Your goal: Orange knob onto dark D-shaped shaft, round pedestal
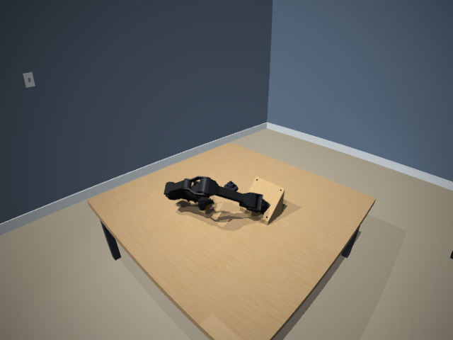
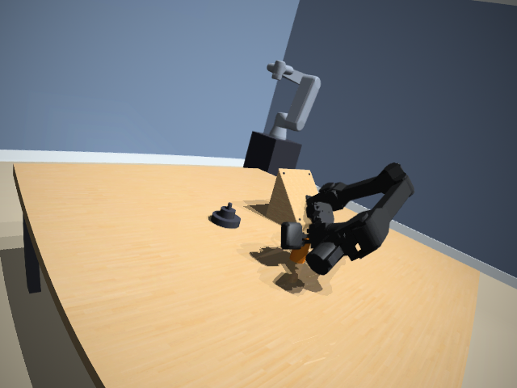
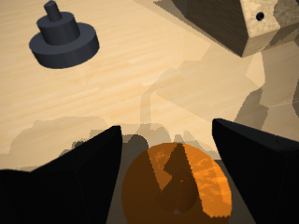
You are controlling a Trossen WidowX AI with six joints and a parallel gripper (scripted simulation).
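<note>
The orange knob (image 2: pixel 298 254) (image 3: pixel 210 187) is between the fingers of my gripper (image 3: pixel 166 129), with its round end and hole facing the wrist camera. My gripper is open, with a gap on each side of the knob in the wrist view. In the exterior view the knob is tilted below the gripper body; whether it touches the table is unclear. In the top view the arm mostly hides it. The dark round pedestal (image 1: pixel 231 188) (image 2: pixel 225 221) (image 3: pixel 63 52) stands apart from the gripper, its shaft (image 2: pixel 229 205) (image 3: pixel 52 11) upright and bare. The shaft's flat side cannot be made out.
A wooden wedge block (image 1: pixel 268 188) (image 2: pixel 280 204) (image 3: pixel 210 23) with a sloping face stands close to the arm, behind the knob in the exterior view. The wooden table (image 1: pixel 226 263) (image 2: pixel 166 292) bears everything. A grey arm (image 2: pixel 306 102) stands on a dark box in the background.
</note>
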